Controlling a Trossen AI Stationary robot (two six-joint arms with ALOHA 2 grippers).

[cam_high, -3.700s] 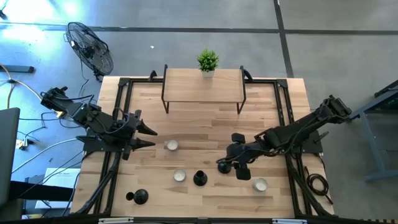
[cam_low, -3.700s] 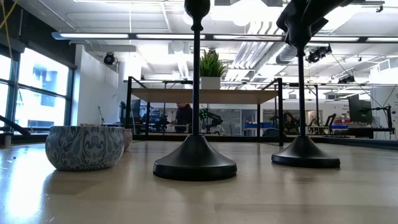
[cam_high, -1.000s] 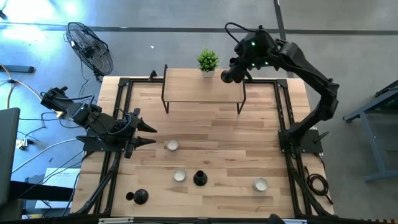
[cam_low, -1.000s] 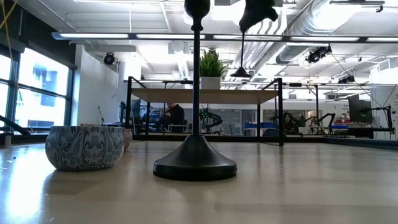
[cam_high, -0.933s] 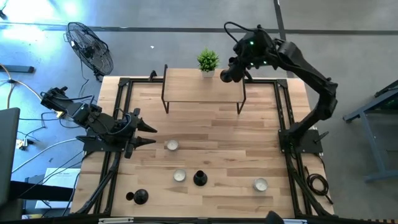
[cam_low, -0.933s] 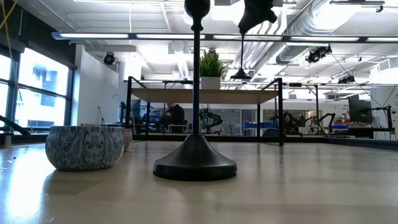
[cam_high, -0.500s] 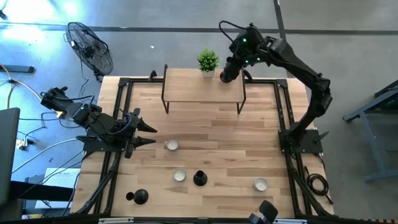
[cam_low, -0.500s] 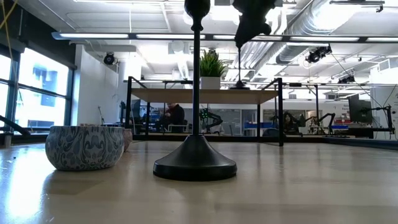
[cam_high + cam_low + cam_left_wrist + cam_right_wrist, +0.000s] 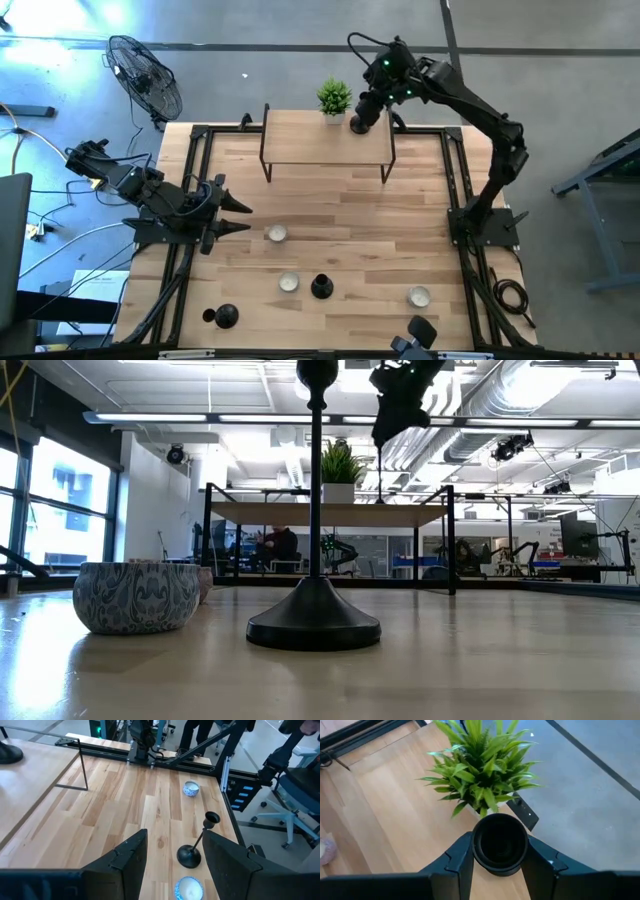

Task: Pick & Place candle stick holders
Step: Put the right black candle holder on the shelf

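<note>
My right gripper (image 9: pixel 362 116) is shut on a black candle stick holder (image 9: pixel 381 455) above the wooden shelf (image 9: pixel 300 140) at the table's far side, beside a potted plant (image 9: pixel 334 98). The holder's base (image 9: pixel 358 128) is at the level of the shelf top. A second holder (image 9: pixel 321 287) stands on its base at the middle front and also shows in the left wrist view (image 9: pixel 192 851). A third (image 9: pixel 225 317) stands at the front left. My left gripper (image 9: pixel 240 218) is open and empty at the table's left. My right gripper pinches the holder's top cup (image 9: pixel 479 851) between its two fingers (image 9: pixel 457 862), coming from above and pointing down. The holder hangs upright below the fingers, with its stem (image 9: pixel 381 460) straight down. I cannot tell whether its base touches the shelf top.
Three small bowls with candles stand on the table (image 9: pixel 276 234), (image 9: pixel 289 282), (image 9: pixel 418 296). The patterned bowl (image 9: pixel 137 596) is close in the low view. A fan (image 9: pixel 150 80) stands off the table's far left. A dark object (image 9: pixel 415 333) shows at the near edge.
My right gripper has gone up and toward the table's far side, over the shelf, toward the plant, still shut on the holder. The holder has stayed upright, and its base has come up to the level of the shelf top.
</note>
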